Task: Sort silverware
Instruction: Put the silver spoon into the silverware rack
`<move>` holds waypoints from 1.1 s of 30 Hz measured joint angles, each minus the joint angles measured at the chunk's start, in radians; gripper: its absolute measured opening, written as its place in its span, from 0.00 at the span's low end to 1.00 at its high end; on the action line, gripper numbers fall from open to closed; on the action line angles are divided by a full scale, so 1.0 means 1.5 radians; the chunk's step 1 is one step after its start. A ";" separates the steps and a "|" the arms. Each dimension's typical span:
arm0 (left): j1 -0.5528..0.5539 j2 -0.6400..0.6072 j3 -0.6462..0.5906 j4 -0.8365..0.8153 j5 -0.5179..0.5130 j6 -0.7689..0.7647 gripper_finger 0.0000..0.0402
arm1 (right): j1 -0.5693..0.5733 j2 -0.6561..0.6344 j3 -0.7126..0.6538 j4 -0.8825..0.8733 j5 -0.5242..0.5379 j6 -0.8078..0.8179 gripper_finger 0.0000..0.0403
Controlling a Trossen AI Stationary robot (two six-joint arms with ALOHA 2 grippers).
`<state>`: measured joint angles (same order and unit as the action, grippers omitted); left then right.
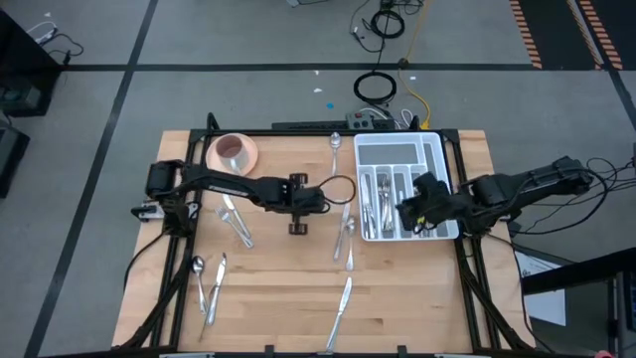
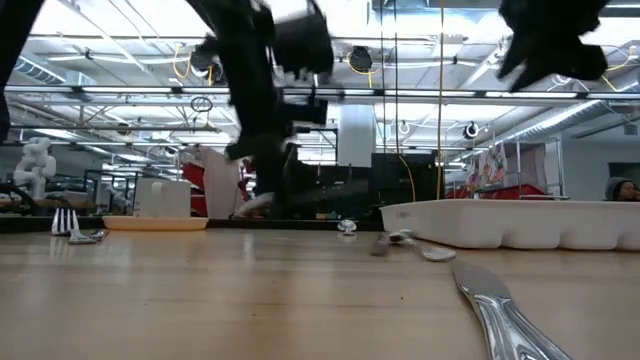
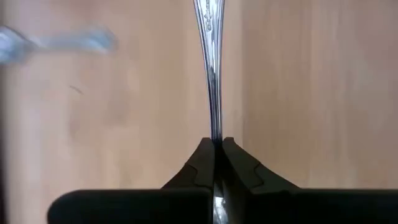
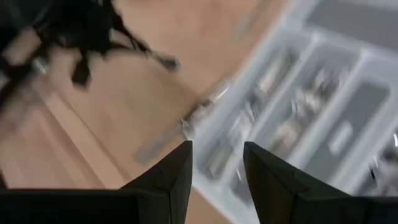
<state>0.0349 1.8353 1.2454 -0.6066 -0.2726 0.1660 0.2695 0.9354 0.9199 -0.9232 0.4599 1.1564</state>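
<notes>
My left gripper [image 1: 324, 203] [image 3: 216, 144] hangs over the middle of the wooden table, shut on a slim piece of silverware [image 3: 210, 68]. My right gripper [image 1: 409, 211] [image 4: 217, 168] hovers open above the near left part of the white tray [image 1: 437, 149], nothing between its fingers. More silverware lies flat on the table: a spoon [image 1: 335, 145] at the far edge, pieces [image 1: 347, 235] right of centre, a knife [image 1: 340, 308] near the front, a spoon and a knife at the near left, and pieces [image 1: 237, 223] under the left arm. Several pieces lie in the tray's compartments [image 1: 383, 199]. My left gripper pinches the narrow part of the piece's shaft [image 3: 215, 127] between its two fingers. The fingers slant down from above and lie along the piece, whose patterned, wider end [image 3: 208, 15] runs out beyond the fingertips. Whether it is clear of the table I cannot tell.
A pink saucer with a cup [image 1: 234, 151] stands at the far left of the table. Cables [image 1: 376, 88] lie on the floor beyond the far edge. In the low view a knife [image 2: 495, 305] lies close at the front right.
</notes>
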 joint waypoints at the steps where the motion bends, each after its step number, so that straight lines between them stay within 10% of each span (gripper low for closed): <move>1: -0.001 -0.014 0.001 0.012 -0.006 -0.011 0.03 | 0.003 -0.011 0.000 0.013 0.022 -0.009 0.34; 10: -0.022 -0.132 0.000 0.126 -0.216 -0.108 0.03 | 0.005 -0.070 0.000 0.121 0.101 -0.064 0.34; 16: -0.049 -0.171 0.002 0.531 -0.388 -0.049 0.03 | 0.005 -0.063 0.000 0.386 0.160 -0.261 0.34; 24: -0.063 -0.170 0.002 0.999 -0.153 -0.052 0.03 | 0.005 -0.063 0.000 0.564 0.130 -0.495 0.34; 33: -0.053 -0.145 0.002 1.169 -0.031 -0.287 0.03 | 0.018 0.006 0.000 0.703 0.131 -1.029 0.33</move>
<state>-0.0441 1.6180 1.2476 1.1467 -0.3195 -0.2641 0.2970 0.9448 0.9199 0.1315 0.6562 -0.3874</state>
